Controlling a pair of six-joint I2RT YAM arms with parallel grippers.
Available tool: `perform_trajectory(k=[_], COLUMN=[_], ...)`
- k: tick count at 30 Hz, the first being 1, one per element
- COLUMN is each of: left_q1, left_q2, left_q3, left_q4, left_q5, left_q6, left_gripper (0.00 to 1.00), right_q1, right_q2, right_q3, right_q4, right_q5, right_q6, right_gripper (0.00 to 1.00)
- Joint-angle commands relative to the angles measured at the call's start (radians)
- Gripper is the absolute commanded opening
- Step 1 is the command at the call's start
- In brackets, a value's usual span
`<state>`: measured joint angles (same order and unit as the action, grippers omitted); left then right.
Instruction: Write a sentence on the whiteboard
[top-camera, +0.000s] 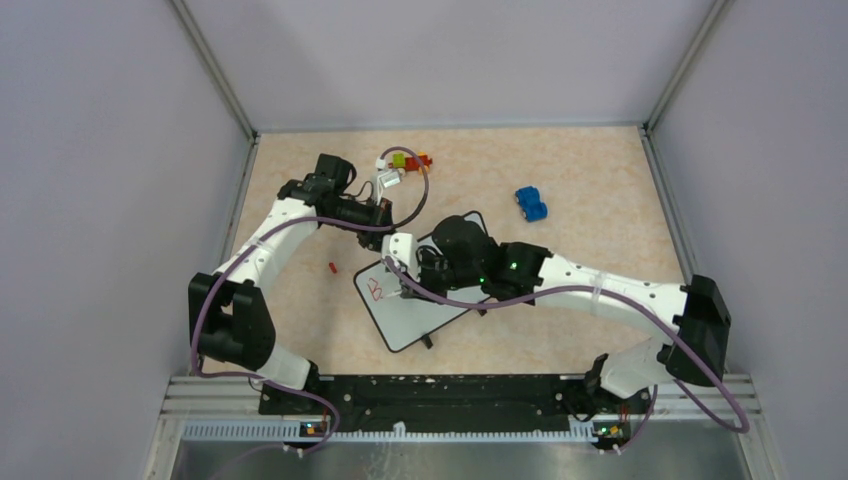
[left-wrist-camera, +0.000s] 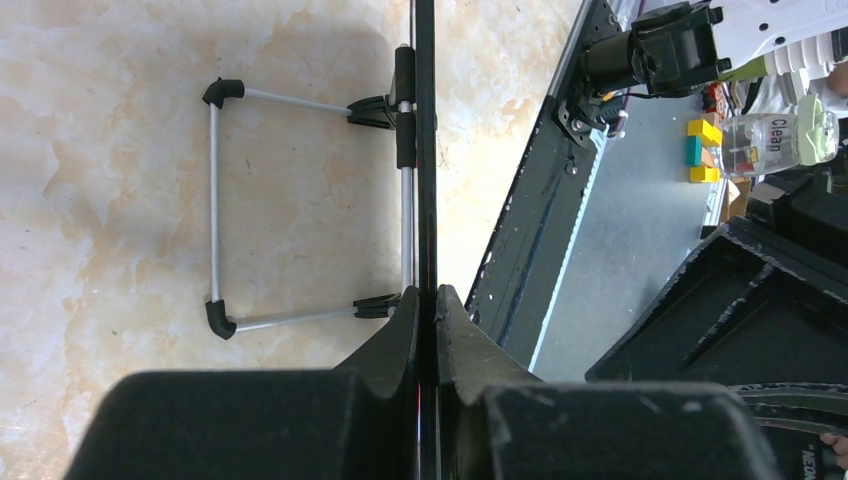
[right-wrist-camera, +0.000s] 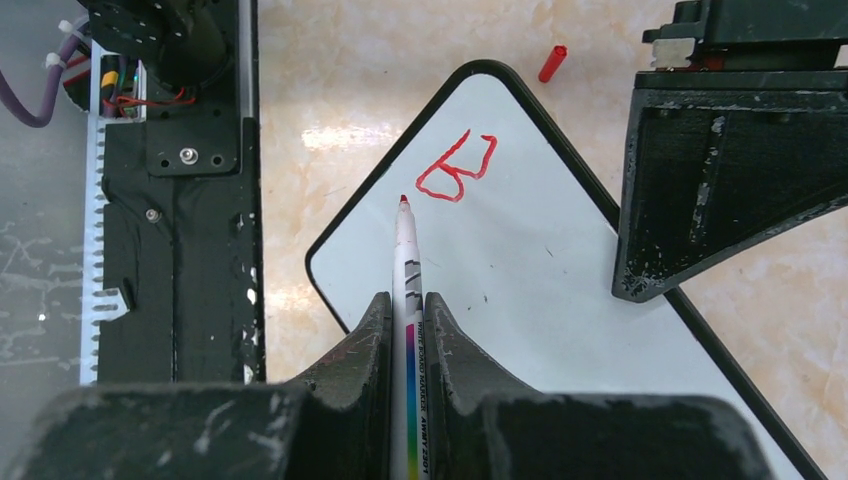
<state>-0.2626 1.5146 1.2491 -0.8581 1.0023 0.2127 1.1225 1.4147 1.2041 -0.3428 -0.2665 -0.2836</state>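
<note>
Two closed grips. On the right gripper (right-wrist-camera: 406, 297), fingers pinched tight against a white marker (right-wrist-camera: 407, 270), red tip low over the whiteboard (right-wrist-camera: 520, 300); touching or just off, impossible to tell. Just beyond the tip, of the sentence (right-wrist-camera: 457, 168) only one looping red letter, perhaps a B. On the left gripper (left-wrist-camera: 427, 292), pads squeezed onto the board's rim, seen edge-on as a thin dark strip, writing face hidden from that wrist. Beside the strip, a wire stand (left-wrist-camera: 213, 200) with black feet. Near the board's left corner from overhead, a loose red cap (top-camera: 331, 267) on the table (top-camera: 600, 170). From above, marker poking out from under the right wrist.
</note>
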Motion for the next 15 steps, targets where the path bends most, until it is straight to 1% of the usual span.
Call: perform_trajectory(k=[1, 10, 15], left_q1=[-0.006, -0.006, -0.006], left_q2=[-0.01, -0.013, -0.011], left_q3=[-0.004, -0.008, -0.004], left_q4=[-0.009, -0.009, -0.009], left_q5=[0.038, 0.037, 0.038], left_q6=[0.02, 0.022, 0.019], left_gripper=[0.0, 0.0, 0.0], right_q1=[0.009, 0.007, 0.008], right_q2=[0.019, 0.02, 0.034], right_q3=[0.039, 0.036, 0.041], right_q4=[0.035, 0.062, 0.076], right_q5=[-0.002, 0.086, 0.105], right_q6=[0.006, 0.012, 0.018], right_gripper=[0.0, 0.0, 0.0])
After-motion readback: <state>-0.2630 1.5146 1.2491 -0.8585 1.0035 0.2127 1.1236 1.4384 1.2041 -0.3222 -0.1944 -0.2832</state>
